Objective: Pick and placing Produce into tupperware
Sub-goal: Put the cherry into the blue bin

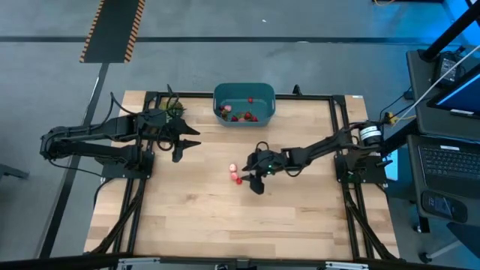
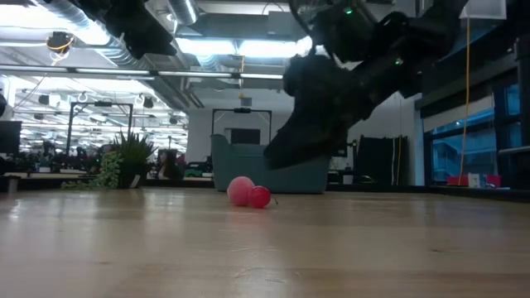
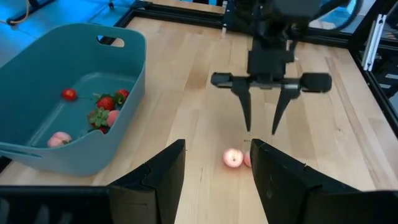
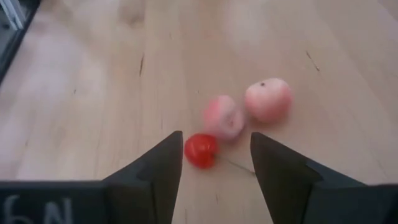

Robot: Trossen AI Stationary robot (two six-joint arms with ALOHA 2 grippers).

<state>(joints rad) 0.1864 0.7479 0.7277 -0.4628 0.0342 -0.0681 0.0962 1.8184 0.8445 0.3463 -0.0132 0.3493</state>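
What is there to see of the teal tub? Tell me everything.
The teal-blue rectangular plastic tub has rounded corners, a thick rim and a handle slot cut in one end wall. It stands upright and open at the table's far edge. Inside lie several small red and pinkish produce pieces, some with green tops. Neither pincer touches it.

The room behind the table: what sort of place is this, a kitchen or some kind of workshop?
Probably a robotics lab in an open office or industrial hall, not a kitchen. Exposed ceiling ducts and strip lights run overhead, desks with monitors fill the background, and a laptop sits beside the table.
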